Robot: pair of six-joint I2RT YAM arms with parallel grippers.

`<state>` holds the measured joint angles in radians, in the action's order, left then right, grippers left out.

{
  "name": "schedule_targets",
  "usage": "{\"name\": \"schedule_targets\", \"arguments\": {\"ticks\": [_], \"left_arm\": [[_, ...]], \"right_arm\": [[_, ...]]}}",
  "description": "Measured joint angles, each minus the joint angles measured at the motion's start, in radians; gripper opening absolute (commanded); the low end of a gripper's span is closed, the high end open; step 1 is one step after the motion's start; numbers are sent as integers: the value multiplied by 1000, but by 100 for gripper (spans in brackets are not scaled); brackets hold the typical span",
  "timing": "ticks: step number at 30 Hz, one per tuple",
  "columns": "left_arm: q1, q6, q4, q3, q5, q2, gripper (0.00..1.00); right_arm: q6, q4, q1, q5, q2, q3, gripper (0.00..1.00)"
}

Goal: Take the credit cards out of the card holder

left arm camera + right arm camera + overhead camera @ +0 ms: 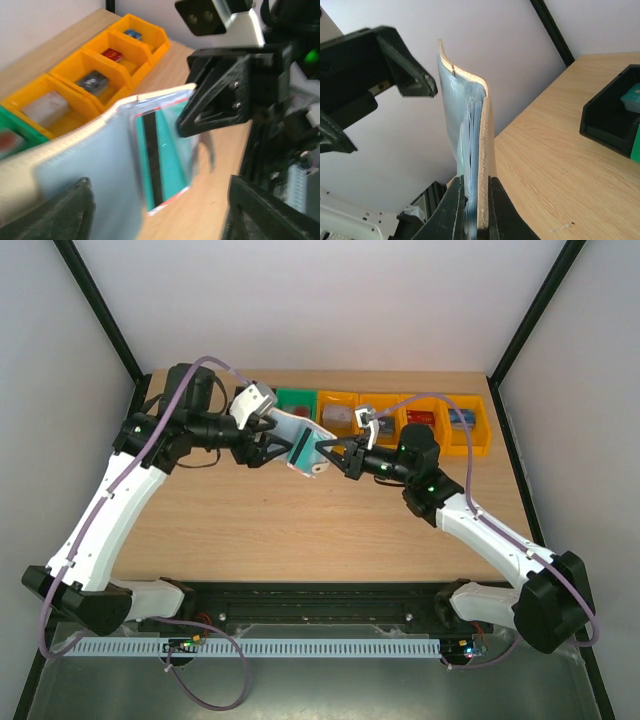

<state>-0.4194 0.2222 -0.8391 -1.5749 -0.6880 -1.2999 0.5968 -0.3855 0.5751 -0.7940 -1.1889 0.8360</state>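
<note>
- Teal card (167, 155) may jam: the right tool (476, 182) is pinching the edge of the card holder (303, 445), cover and sleeves together, so any pull could drag the lot.
- Left tool (159, 190) is spread wide, gripping nothing, so the card holder could swing or drop.
- It hangs above the table (300, 530), mid far edge: white outside, pale blue sleeves, bowed.

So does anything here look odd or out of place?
Only mildly: the card holder isn't on the table but held in the air, pinched at one edge by the right gripper, and it bows into a curve. A teal card sits in its clear sleeve. Nothing looks spilled or broken.
</note>
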Motion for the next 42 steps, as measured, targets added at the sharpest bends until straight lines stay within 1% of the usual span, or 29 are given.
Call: {"name": "schedule_targets", "arguments": {"ticks": [2, 3, 7, 10, 13, 18, 22, 24, 25, 26, 27, 28, 29, 30, 31, 34, 36, 37, 40, 42], "left_arm": [[0, 20, -11, -2, 34, 10, 95], [0, 29, -14, -2, 59, 16, 98], [0, 61, -19, 21, 168, 36, 99], [0, 84, -25, 47, 196, 38, 99], [0, 110, -41, 51, 154, 36, 99], [-6, 166, -85, 51, 11, 36, 98], [-21, 202, -114, 54, -87, 34, 88], [-30, 216, -126, 60, -125, 33, 77], [-32, 223, -132, 64, -142, 33, 68], [-35, 230, -139, 67, -159, 32, 56], [-36, 240, -144, 71, -177, 32, 37], [-36, 241, -151, 74, -188, 31, 25], [-37, 246, -155, 77, -201, 31, 15], [-37, 251, -162, 80, -210, 30, 7], [-37, 252, -164, 84, -213, 30, 3], [-24, 243, -154, 107, -225, 31, 2], [-9, 216, -117, 159, -248, 36, 2], [3, 189, -90, 192, -261, 39, 2], [43, 49, 60, 341, -305, 44, 2], [60, -84, 173, 455, -338, 35, 2]], "right_arm": [[-23, 21, 0, -30, 1, 5, 2], [-36, 33, 0, -48, 4, 8, 2], [-87, 76, 0, -110, 35, 11, 2], [-116, 90, 0, -175, 61, 18, 2], [-142, 101, 0, -233, 80, 21, 2], [-187, 121, -1, -285, 99, 24, 1], [-201, 121, -1, -302, 97, 40, 2], [-206, 120, -1, -309, 93, 48, 2], [-208, 121, -1, -312, 89, 52, 2], [-210, 120, -1, -312, 87, 54, 1], [-212, 121, -1, -314, 84, 54, 2], [-213, 121, -1, -314, 81, 55, 2], [-216, 123, -1, -314, 77, 55, 2], [-220, 128, -1, -311, 75, 56, 1], [-221, 140, -1, -311, 74, 57, 1], [-230, 175, -3, -288, 67, 61, 2], [-230, 204, -3, -266, 48, 66, 4], [-230, 217, -3, -255, 37, 66, 7], [-216, 266, 1, -187, -13, 66, 26], [-199, 285, 0, -111, -51, 61, 32]]}}
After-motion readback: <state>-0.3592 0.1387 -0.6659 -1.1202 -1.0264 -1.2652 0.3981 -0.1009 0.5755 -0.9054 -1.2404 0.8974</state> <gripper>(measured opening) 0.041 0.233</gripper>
